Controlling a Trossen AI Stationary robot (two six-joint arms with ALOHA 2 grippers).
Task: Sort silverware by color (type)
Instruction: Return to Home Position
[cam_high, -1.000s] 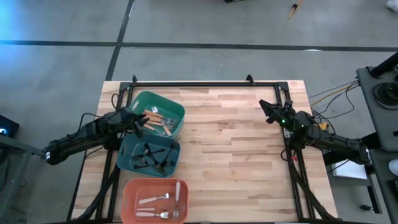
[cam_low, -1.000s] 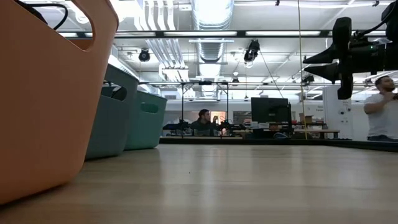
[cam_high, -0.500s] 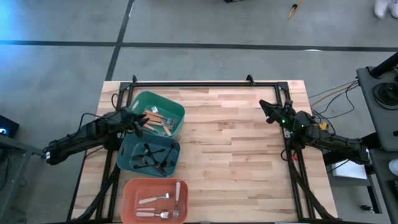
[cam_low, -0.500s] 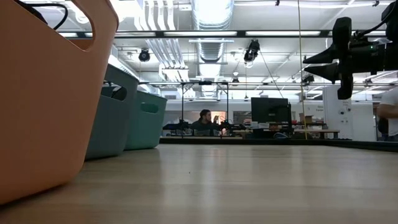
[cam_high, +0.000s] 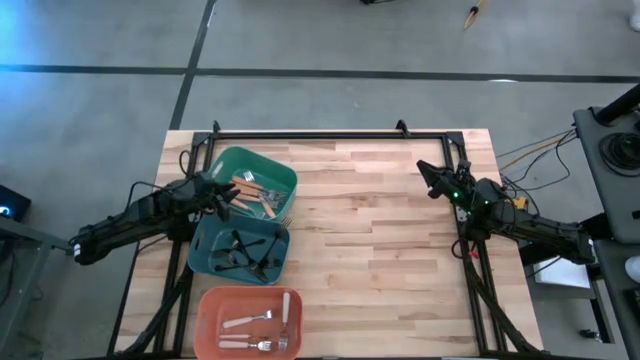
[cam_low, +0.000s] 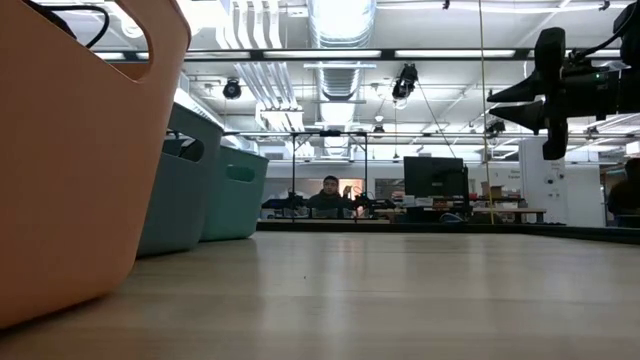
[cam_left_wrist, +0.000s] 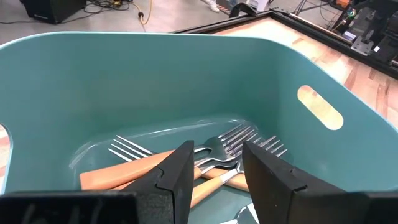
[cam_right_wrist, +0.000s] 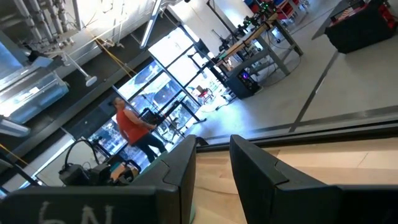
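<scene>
The left arm's fingers are parted by a narrow gap and hold nothing. They hang over the near rim of the green bin, pointing down into it. The left wrist view shows the orange-handled forks lying in a loose heap on the bin's floor, just past the fingertips and not touching them.

The right arm's fingers are also slightly apart and empty. They are raised above the desk near its right edge, well away from all three bins, and face across the boards toward the room.

The bins stand in a column along the left side of the desk. The teal bin sits just below the green one in the high view, almost touching it, with the black forks crossed over each other inside. Lowest in that column is the salmon bin, near the desk's front edge. It holds the white-handled forks, two lying flat and one set crosswise to them. No fork lies on the bare wood.

Beyond the desk, a person sits at a far bench.
</scene>
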